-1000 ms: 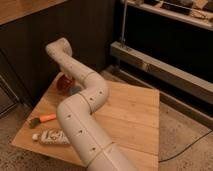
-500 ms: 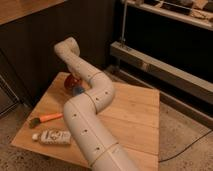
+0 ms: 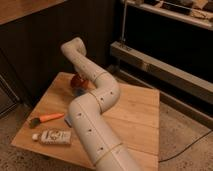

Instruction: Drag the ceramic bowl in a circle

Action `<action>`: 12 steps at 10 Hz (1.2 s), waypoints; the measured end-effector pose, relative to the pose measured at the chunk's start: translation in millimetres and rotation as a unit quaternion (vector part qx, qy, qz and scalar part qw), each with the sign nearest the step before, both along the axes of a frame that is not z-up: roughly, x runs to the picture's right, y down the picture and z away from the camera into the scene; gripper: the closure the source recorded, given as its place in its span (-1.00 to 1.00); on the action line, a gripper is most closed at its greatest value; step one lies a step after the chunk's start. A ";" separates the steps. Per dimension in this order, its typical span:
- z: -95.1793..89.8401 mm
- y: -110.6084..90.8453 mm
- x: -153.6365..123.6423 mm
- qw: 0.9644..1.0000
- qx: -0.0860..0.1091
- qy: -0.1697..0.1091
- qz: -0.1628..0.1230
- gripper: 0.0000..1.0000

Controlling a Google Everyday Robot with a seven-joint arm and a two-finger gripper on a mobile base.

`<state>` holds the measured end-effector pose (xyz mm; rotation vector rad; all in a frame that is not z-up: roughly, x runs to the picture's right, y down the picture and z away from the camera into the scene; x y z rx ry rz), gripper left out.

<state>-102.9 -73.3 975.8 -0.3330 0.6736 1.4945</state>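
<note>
Item: ceramic bowl (image 3: 76,81), small, glossy red-orange, standing near the far edge of the wooden table (image 3: 137,117), close to its far left corner. It is mostly masked by the arm (image 3: 97,100), which crosses the table from the near edge and bends down over it. Gripper: tucked out of sight behind the arm's last link, down at the bowl, and closed narrow; whether it pinches the rim or only presses beside it cannot be told. Adjacent: a blue object (image 3: 80,92), probably a sponge, just beside the bowl on its near side; carrot (image 3: 51,118) and white bottle (image 3: 54,136), both lying flat toward the near left corner, well apart from the bowl. Hazards, as judged: there is little margin between bowl and far edge, so a circle swung outward could carry it off the table. The blue object sits in the likely path and may be shoved along or may tip the bowl. Glazed ceramic is slick, so a thin pinch could slip mid-drag. Heavy downward pressure might rock the bowl over.
</note>
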 end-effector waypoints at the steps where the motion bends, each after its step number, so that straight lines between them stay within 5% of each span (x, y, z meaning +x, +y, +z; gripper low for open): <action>1: -2.5 -1.0 12.8 1.000 -0.003 0.009 0.003 1.00; 6: -10.7 -0.8 56.5 0.999 -0.019 0.034 0.018 1.00; 12: -9.0 11.3 49.9 0.997 -0.036 -0.022 0.058 1.00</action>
